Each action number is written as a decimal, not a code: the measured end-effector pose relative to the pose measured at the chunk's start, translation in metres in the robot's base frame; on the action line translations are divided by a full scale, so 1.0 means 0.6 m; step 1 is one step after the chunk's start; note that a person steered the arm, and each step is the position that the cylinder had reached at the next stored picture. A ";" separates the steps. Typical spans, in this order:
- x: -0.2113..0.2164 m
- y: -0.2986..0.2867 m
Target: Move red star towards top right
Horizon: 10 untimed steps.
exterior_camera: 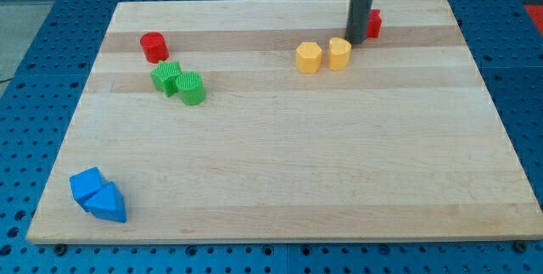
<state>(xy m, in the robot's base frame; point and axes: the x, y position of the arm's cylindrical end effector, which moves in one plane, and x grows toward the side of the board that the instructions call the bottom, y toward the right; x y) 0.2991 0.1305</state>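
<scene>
The red star (pixel 373 25) sits near the board's (pixel 280 181) top right, mostly hidden behind the rod; there is no pincer, so nothing is gripped. My tip (pixel 356 41) touches the star's left side, just above the yellow blocks (pixel 309 57) (pixel 339 53). Far left of the star lie a red cylinder (pixel 153 47) and green blocks (pixel 166 78) (pixel 192 88); blue blocks (pixel 87 186) (pixel 109 203) lie far down-left.
</scene>
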 end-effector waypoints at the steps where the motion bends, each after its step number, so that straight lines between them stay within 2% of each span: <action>1: -0.025 0.049; 2: -0.071 0.052; 3: -0.059 0.051; 4: -0.048 -0.013; 5: -0.097 -0.059; 6: -0.134 -0.048; 8: -0.140 0.045; 9: -0.140 0.028; 10: -0.130 -0.117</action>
